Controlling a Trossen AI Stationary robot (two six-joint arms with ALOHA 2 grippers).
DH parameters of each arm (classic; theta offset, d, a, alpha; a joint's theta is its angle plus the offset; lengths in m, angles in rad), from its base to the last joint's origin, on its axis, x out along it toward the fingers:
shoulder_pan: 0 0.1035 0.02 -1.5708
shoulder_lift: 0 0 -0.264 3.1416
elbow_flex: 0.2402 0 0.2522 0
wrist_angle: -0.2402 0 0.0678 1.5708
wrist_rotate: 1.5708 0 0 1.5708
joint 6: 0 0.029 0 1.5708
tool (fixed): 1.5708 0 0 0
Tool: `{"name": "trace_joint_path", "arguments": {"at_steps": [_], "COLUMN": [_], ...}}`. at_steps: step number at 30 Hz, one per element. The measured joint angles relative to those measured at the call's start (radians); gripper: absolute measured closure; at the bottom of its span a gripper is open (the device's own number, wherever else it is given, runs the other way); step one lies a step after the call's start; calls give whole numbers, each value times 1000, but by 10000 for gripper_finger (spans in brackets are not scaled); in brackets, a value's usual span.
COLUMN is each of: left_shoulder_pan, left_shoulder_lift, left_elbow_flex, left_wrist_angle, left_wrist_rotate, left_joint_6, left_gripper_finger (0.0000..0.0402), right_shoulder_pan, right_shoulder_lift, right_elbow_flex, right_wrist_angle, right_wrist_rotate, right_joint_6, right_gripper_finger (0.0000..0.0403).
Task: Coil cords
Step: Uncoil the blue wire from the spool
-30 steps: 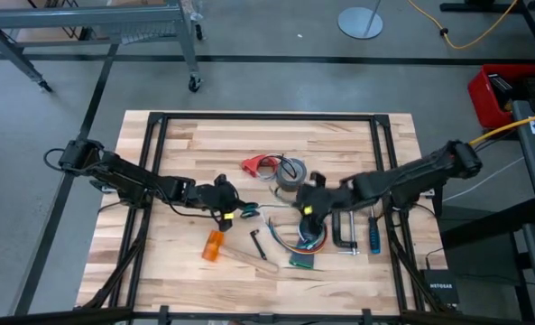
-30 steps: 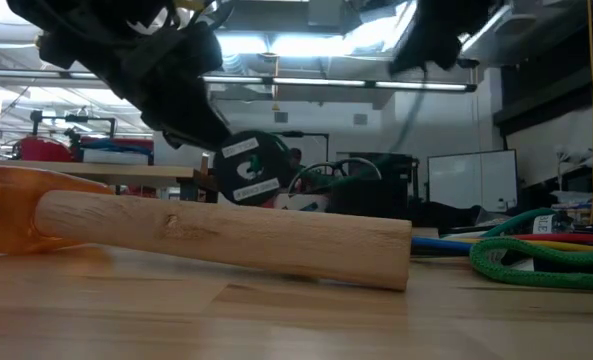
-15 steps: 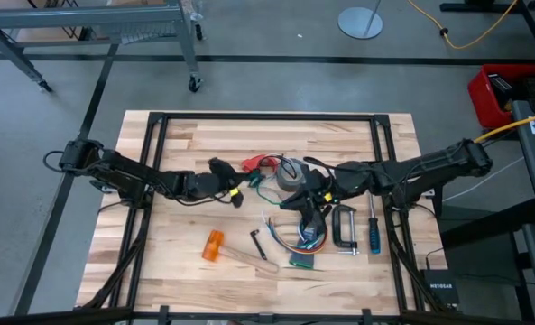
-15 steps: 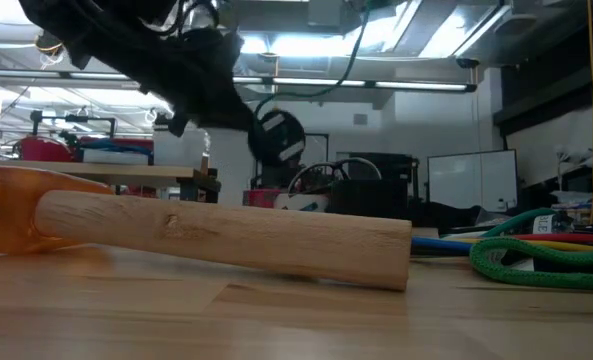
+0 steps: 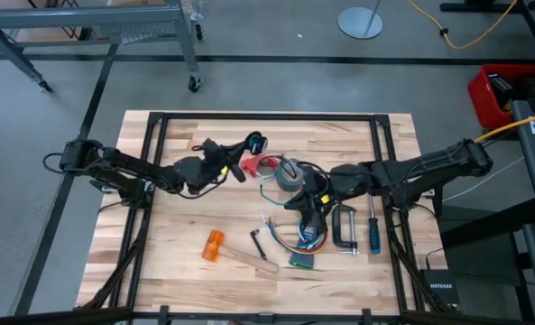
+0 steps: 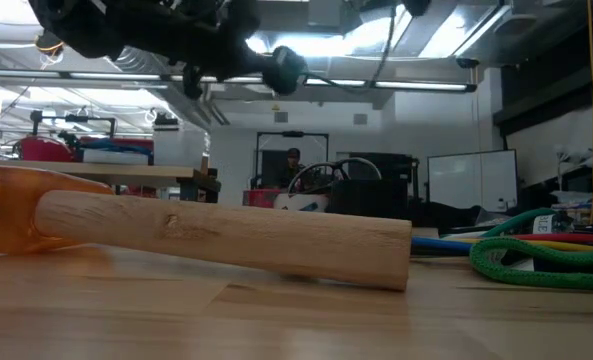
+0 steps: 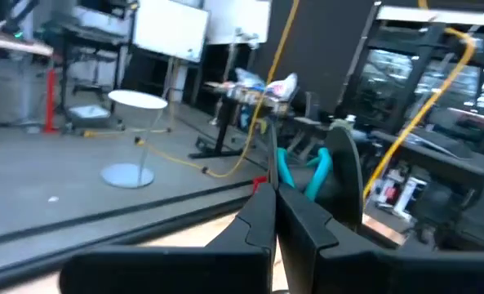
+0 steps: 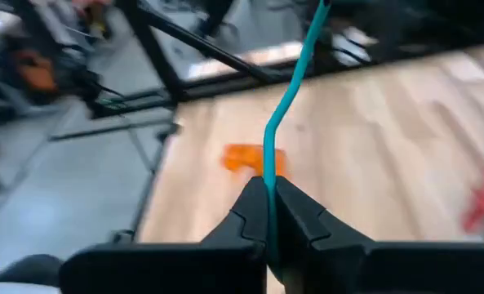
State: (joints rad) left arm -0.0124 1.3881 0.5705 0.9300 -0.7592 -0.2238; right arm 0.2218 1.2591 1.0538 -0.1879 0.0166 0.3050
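A thin teal cord (image 8: pixel 295 77) is joined to a small black round puck (image 5: pixel 255 142), which also shows in the low view (image 6: pixel 284 68). My left gripper (image 5: pixel 237 164) is shut on the rim of the puck, above the table's far middle. My right gripper (image 5: pixel 307 197) is shut on the teal cord, right of centre. A second dark cord with a red plastic end (image 5: pixel 248 166) lies looped on the table beside the grey tape roll (image 5: pixel 291 175). My left gripper pinches the rim of the puck between its two fingertips. The puck stands beyond the fingertips, lifted clear of the table. My right gripper pinches the teal cord (image 8: pixel 268 173) between its two fingertips, which lie across it. From the fingers the cord runs off with a bend, clear of the table.
An orange-headed mallet (image 5: pixel 215 246) with a wooden handle (image 6: pixel 226 235) lies near the front. A bundle of coloured ropes (image 5: pixel 305 239), a clamp (image 5: pixel 344 226), a blue screwdriver (image 5: pixel 373 233) and a small black key (image 5: pixel 260 244) lie at the front right.
My left gripper has gone up and toward the table's far edge, a little to the right, carrying the puck from low over the middle to well above the table. My right gripper has shifted slightly toward the far edge, still holding the cord.
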Motion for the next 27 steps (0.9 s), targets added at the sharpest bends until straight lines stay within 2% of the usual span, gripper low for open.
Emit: {"name": "trace_joint_path", "arguments": {"at_steps": [4, 6, 8, 13, 17, 24, 27], "left_shoulder_pan": [-17, -32, -49, -96, -136, -172, -183], "left_shoulder_lift": [-38, -61, -86, -148, -165, -165, -165], "left_elbow_flex": [0, 0, 0, 0, 0, 0, 0], "left_wrist_angle": [-43, -101, -189, -407, -485, -546, -615], "left_wrist_rotate": [63, 96, 128, 158, 167, 365, 394], "left_joint_6": [6, -4, -12, -30, -28, -16, -47], "left_gripper_finger": [401, 401, 401, 401, 401, 401, 401], "right_shoulder_pan": [-1, -7, -19, -85, -151, -244, -250], "right_shoulder_lift": [-32, -57, -88, -189, -270, -376, -393], "right_elbow_flex": [0, 0, 0, 0, 0, 0, 0], "right_wrist_angle": [-139, -205, -245, -254, -257, -251, -210], "right_wrist_rotate": [168, 255, 299, 305, 306, 306, 299], "right_joint_6": [0, 0, 0, -1, -27, -47, -43], "right_gripper_finger": [396, 396, 396, 396, 396, 396, 396]}}
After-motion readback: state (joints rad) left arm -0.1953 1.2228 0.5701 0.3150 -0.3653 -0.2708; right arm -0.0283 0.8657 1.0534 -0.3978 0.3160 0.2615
